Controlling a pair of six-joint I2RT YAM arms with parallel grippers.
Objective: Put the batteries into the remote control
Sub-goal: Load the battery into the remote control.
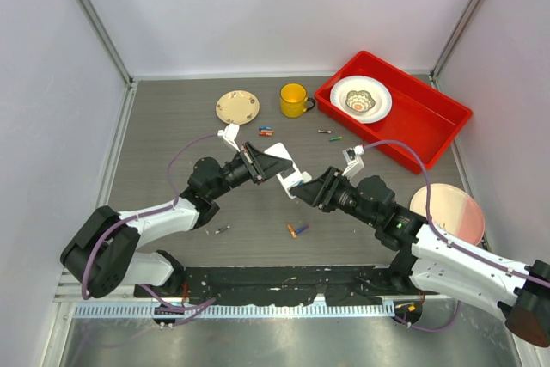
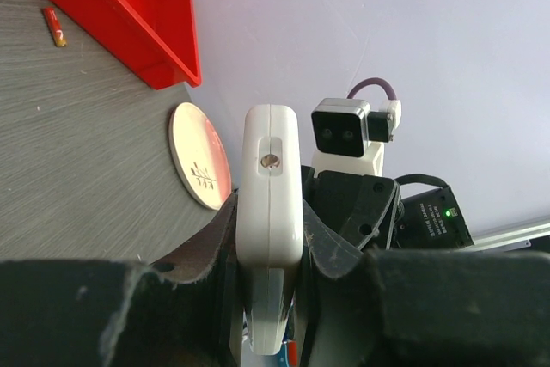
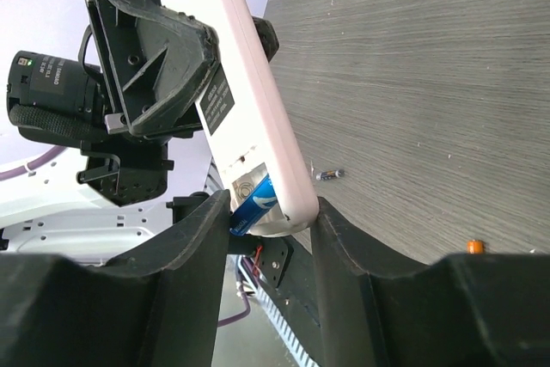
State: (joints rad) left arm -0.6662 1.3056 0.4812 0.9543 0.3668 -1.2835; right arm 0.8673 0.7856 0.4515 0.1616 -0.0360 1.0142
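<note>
While the left gripper (image 1: pixel 260 165) is pressed tight on the remote control (image 2: pixel 271 204), holding the slim white handset up over the middle of the table (image 1: pixel 163 118), the right gripper (image 3: pixel 271 212) meets it from the opposite side. Seen from the right wrist, the handset's free end sits between the right fingers (image 3: pixel 344 251), with a blue battery (image 3: pixel 254 198) lodged in the open compartment at that end. One finger lies against the white edge and the other just beside the blue cell, with the jaws partly spread, and I cannot tell whether they actually squeeze. Other cells lie loose on the tabletop: an orange and purple pair (image 1: pixel 296 229) near the arms, a small silver one (image 1: pixel 222 229) by the left arm, a pair (image 1: pixel 265 131) beside the yellow mug (image 1: pixel 293 99), and another pair (image 1: pixel 329 134) in front of the red tray (image 1: pixel 430 118). The tray holds a white bowl (image 1: pixel 361 98). A patterned saucer (image 1: pixel 237 107) sits left of the mug, and a pink plate (image 1: pixel 447 212) lies at the right edge, near the right arm.
</note>
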